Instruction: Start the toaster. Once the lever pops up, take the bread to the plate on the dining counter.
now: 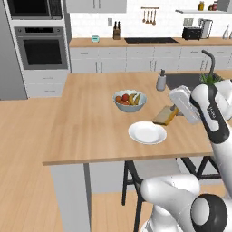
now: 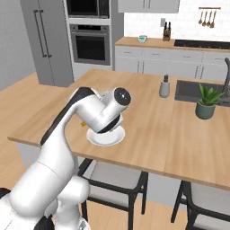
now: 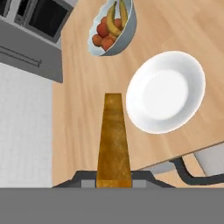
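Toasting's done: the tool [image 1: 173, 110] is gripping the bread [image 1: 166, 115] above the counter [image 1: 86, 122], plate [image 1: 147, 132] just beside it, drop-off left.

No text, label, brand or number can be read; a small dark marking on the robot's arm [image 1: 212, 111] is too blurred to make out

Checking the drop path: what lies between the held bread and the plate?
Nothing: in the hand view, bare wooden counter separates the bread in the gripper from the plate; the fruit bowl sits off to the side.
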